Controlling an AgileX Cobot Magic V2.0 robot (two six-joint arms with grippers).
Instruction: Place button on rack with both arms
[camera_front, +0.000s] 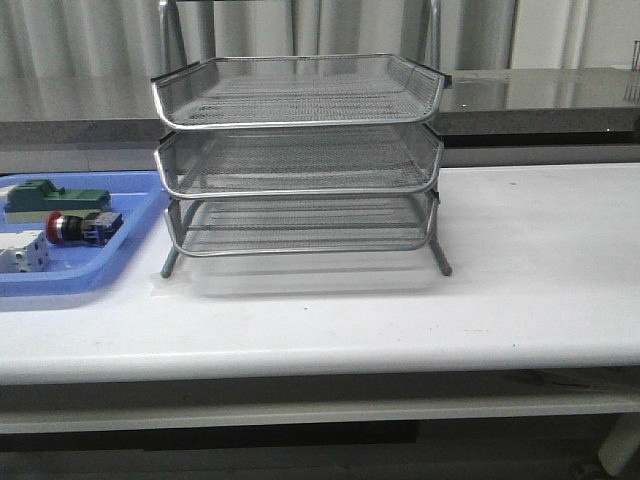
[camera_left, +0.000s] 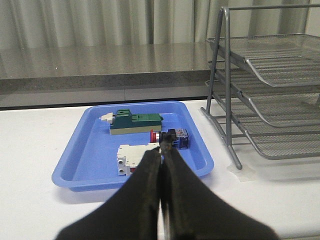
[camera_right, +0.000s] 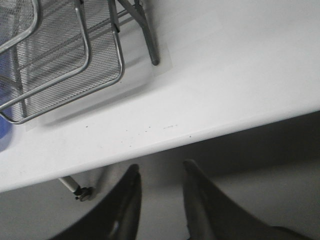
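Our left gripper (camera_left: 161, 150) is pressed shut and empty, aimed level across the white table (camera_front: 520, 260); our right gripper (camera_right: 161, 172), slightly parted, hangs off the table's front edge. Beyond stands the silver wire-mesh rack (camera_front: 298, 160), three trays stacked. Left of it, in the blue plastic tray (camera_left: 95, 150), the button (camera_left: 170, 137) lies sideways, its red head pointing away from the rack.

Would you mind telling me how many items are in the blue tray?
3: a green block at the back, the button beside the rack, and a white block in front.
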